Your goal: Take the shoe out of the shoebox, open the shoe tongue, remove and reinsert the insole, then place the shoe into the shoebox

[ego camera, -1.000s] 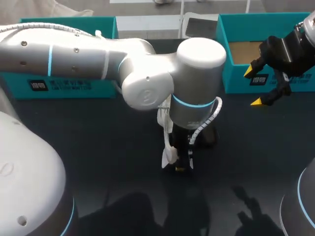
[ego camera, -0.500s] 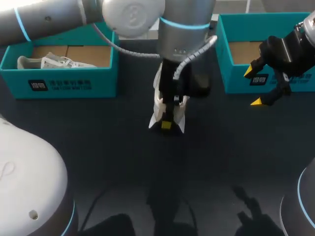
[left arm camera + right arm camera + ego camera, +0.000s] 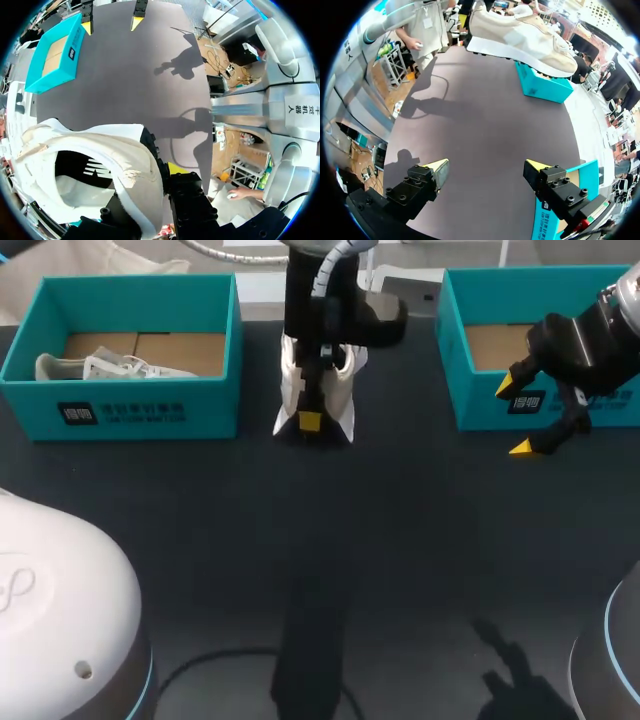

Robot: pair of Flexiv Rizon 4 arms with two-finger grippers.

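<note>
My left gripper [image 3: 310,418] is shut on the side wall of a white shoe [image 3: 318,390] and holds it off the table between the two boxes. In the left wrist view the shoe [image 3: 90,165] shows its opening, with one finger of my left gripper [image 3: 161,172] inside and one outside. A teal shoebox [image 3: 150,410] at the left holds a second white shoe [image 3: 110,367]. Another teal shoebox [image 3: 480,390] stands at the right. My right gripper [image 3: 520,418] hangs open before this right box, with nothing in it. Its view shows the right gripper [image 3: 487,170] over dark table, with the raised shoe [image 3: 520,35] well ahead.
The dark tabletop [image 3: 330,570] stretches between the boxes and the near edge. My left arm's base [image 3: 60,620] fills the near left corner. A flat grey item [image 3: 400,295] lies behind the boxes.
My left arm has carried the shoe from the middle of the table up and toward the far side, between the boxes. The right arm has stayed still.
</note>
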